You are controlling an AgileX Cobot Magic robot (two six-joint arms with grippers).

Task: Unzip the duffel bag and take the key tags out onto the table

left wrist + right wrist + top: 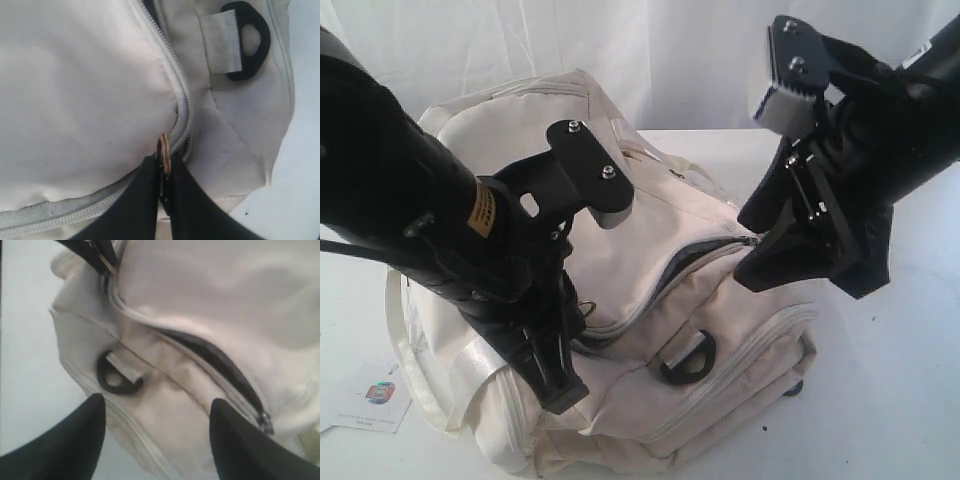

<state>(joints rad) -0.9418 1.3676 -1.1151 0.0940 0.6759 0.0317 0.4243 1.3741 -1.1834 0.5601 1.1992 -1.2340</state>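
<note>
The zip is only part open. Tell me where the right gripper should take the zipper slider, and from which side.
Probably pinch the slider's metal pull, at the end of the dark open gap. Come down from above the duffel bag, one finger on each side of the zip line: the slider sits low on the fabric, and the open right gripper hangs close to it.

3 close views, probably same D-ring (265, 40)

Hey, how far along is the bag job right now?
Done: the duffel bag has its zipper partway open, dark lining showing. In hand: the left gripper has its jaws shut on a metal ring at the zipper; the right gripper hangs open. Left: no key tags visible yet, none on the table.
</note>
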